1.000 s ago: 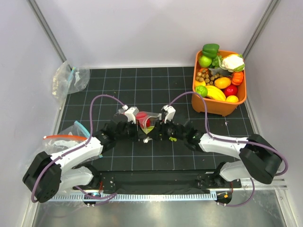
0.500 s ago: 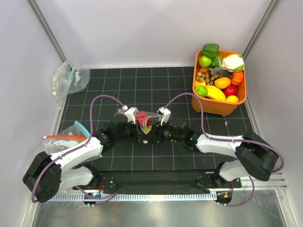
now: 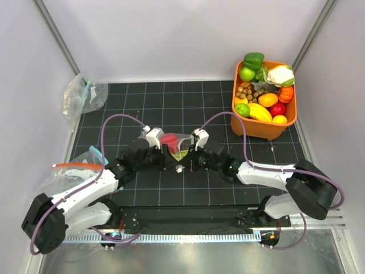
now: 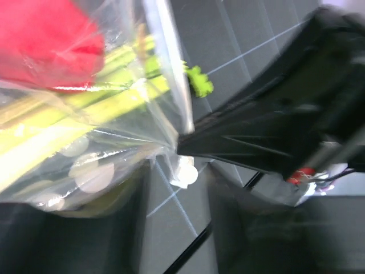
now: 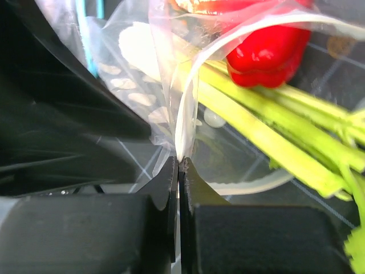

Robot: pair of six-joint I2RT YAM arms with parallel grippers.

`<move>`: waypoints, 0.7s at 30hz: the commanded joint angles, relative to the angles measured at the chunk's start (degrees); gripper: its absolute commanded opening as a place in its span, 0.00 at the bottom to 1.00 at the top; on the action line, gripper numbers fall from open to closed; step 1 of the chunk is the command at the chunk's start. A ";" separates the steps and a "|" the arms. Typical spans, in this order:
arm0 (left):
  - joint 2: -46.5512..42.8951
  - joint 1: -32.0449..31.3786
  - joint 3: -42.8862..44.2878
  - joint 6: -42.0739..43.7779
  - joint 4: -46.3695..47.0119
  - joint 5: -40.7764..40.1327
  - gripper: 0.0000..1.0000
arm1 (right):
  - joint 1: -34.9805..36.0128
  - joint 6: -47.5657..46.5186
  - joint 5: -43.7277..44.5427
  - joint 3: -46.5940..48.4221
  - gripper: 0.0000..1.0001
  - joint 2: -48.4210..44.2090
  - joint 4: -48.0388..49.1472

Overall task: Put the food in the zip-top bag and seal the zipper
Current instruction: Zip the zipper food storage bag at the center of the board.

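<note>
1. Three foods, celery [image 5: 268,137], red vegetable [image 5: 268,48] and an orange one, sit inside the zip-top bag [image 3: 174,145], midway between the bench's [image 3: 274,188] side edges; right fingers [image 5: 159,188] clamped on the zipper [image 5: 185,114]; left fingers [image 4: 68,245] too blurred to tell.
2. Sealing appears in hand; next, pinch along the strip.

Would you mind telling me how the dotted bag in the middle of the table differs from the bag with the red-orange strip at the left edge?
The dotted bag is pinched at its edge by the right gripper; the red-orange-strip bag lies loose at the left edge. The dotted bag holds a red toy vegetable, an orange one and celery; nothing shows inside the other. Both are clear plastic.
</note>
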 commanded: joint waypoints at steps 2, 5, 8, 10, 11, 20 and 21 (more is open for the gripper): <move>-7.10 -0.22 -1.25 2.36 2.25 -1.94 0.54 | -1.14 1.03 2.82 2.16 0.01 -3.81 -2.52; -11.49 -0.31 -2.48 3.95 2.25 -2.73 0.64 | -2.54 2.61 -0.78 2.69 0.01 -4.25 -4.28; -13.88 -0.75 -3.27 6.49 2.60 -3.00 0.71 | -4.13 4.80 -6.05 2.60 0.01 -3.29 -2.71; -14.06 -1.71 -3.45 9.04 3.39 -3.09 0.72 | -6.41 6.30 -10.86 2.52 0.01 -2.67 -2.00; -13.89 -2.15 -3.54 10.09 3.91 -3.26 0.71 | -7.37 6.74 -12.29 3.04 0.01 -2.41 -2.26; -10.55 -15.31 -6.35 26.68 11.64 -18.38 0.69 | -12.31 6.66 -25.66 5.50 0.01 -0.03 -6.21; -10.37 -16.56 -6.79 29.32 12.87 -18.90 0.68 | -12.39 6.23 -25.57 5.77 0.01 -0.38 -7.00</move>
